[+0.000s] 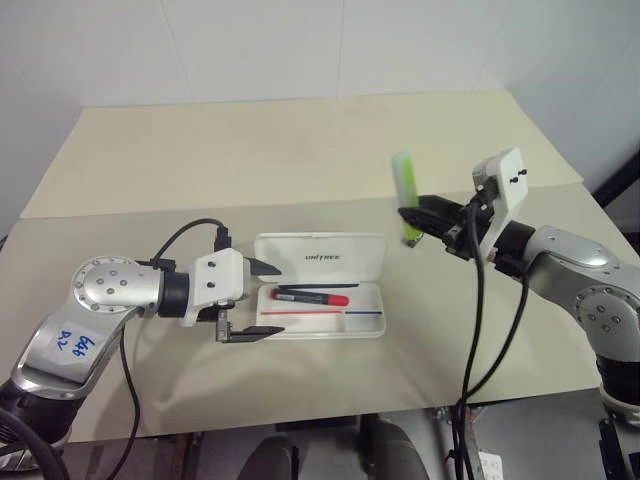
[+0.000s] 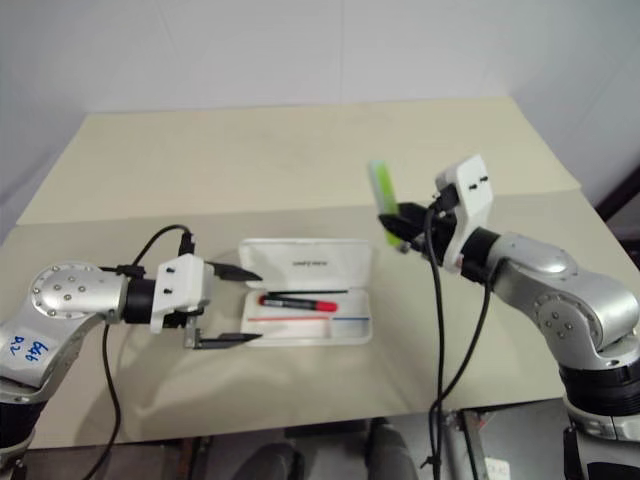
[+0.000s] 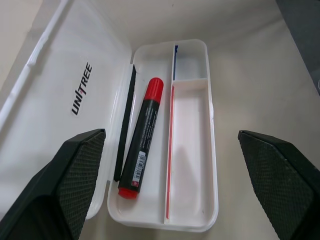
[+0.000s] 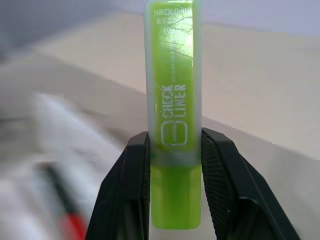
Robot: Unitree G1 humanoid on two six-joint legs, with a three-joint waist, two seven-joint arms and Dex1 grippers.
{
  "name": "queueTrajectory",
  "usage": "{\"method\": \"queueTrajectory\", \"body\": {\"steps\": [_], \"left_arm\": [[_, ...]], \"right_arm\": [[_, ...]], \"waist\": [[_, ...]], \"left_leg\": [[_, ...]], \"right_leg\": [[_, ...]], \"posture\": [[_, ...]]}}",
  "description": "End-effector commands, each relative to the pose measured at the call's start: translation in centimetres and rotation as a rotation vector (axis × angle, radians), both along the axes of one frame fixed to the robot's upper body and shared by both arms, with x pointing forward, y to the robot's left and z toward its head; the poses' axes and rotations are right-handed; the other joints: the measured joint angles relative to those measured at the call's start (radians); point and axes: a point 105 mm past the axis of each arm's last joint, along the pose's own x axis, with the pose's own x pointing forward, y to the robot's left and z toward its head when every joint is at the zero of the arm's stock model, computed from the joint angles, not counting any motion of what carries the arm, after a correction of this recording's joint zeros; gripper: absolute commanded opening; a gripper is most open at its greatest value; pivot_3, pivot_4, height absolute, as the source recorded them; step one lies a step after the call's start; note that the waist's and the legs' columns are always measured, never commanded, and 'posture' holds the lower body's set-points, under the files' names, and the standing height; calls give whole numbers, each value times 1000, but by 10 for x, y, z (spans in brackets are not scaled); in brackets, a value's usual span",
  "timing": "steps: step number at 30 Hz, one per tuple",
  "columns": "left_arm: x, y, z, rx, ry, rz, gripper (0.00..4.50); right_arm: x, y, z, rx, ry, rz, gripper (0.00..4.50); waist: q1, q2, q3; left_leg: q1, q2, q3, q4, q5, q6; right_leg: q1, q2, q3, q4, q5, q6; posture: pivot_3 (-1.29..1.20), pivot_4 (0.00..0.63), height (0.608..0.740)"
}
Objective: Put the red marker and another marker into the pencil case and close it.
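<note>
Right gripper (image 1: 418,213) jaws pinch green highlighter (image 1: 405,194) upright; left gripper (image 1: 252,301) jaws spread beside open pencil case (image 1: 322,257).

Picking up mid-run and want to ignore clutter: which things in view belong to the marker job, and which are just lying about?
Part of the job:
- red marker, lying in the open pencil case
- lime-green highlighter, clamped in the right gripper, up off the table
- left gripper, open at the case's left end

Just there:
- thin black stick in the case beside the marker
- beige table
</note>
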Motion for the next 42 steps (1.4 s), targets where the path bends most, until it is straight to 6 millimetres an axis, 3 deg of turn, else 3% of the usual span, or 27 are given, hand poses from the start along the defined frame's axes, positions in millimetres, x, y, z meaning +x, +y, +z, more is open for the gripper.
{"method": "queueTrajectory", "body": {"steps": [1, 5, 21, 30, 36, 42], "left_arm": [[-3, 8, 9, 5, -52, 17, 4500], [-12, 18, 9, 5, -58, 43, 4500], [-33, 48, 9, -28, -122, 168, 4500], [-28, 50, 20, -148, -146, 198, 4500], [-30, 46, 20, -179, -109, 177, 4500], [-28, 50, 19, -156, -99, 174, 4500]], "right_arm": [[-33, 16, 9, -20, -65, 254, 1075], [-43, 24, -4, -91, -75, 398, 1075], [-25, 57, -55, -287, -88, 593, 1075], [-16, 73, -68, -383, -52, 582, 1075], [-9, 80, -78, -453, -7, 484, 1075], [-16, 89, -89, -475, 39, 506, 1075]], "waist": [[1, 0, 0], [1, 0, 0], [0, 0, 0], [-4, 0, 0], [-8, 0, 0], [-20, 0, 0]], "left_leg": [[0, 0, 0, 0, 0, 0], [1, 0, -2, 0, 0, 0], [1, 1, -3, 0, -1, -3], [1, 1, -3, 0, -1, -3], [1, 2, -4, 0, -1, -4], [0, 2, -2, 0, -2, -4]], "right_leg": [[0, 0, 0, 0, 0, 0], [0, 0, 0, 0, 0, 0], [-2, 0, 0, 2, -1, -2], [-3, 0, -1, 4, -1, -2], [-4, 0, -1, 5, -2, -3], [-8, 0, -1, 8, -2, -4]], "posture": [[0, 150, 740], [0, 150, 740], [0, 150, 740], [0, 150, 740], [0, 150, 740], [0, 150, 740]]}}
